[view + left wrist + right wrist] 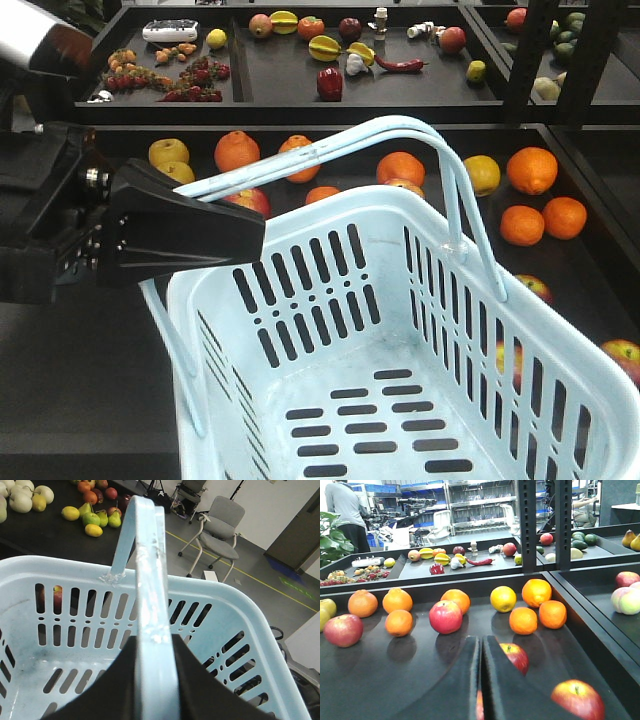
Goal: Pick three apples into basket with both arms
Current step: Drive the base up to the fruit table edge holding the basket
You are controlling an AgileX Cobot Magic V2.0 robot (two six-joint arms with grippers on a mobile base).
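The left arm's black wedge-shaped gripper (154, 650) reaches in level from the left, clamped on the two thin hoop handles of the pale blue slotted plastic basket (385, 262). The right arm's black gripper (481, 680) sits low over the black fruit tray (395, 680), its fingers pressed to a mere slit. One dark red, yellow-patched apple (514, 656) lies on the tray just beside it and a second apple (577, 699) lies further right.

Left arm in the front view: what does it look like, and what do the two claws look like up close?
The left arm is black and boxy, with a shiny silver-grey joint shell above. The left claw is a matte black wedge. The right claw shows two smooth black fingers, tapering toward the tips. No markings show.
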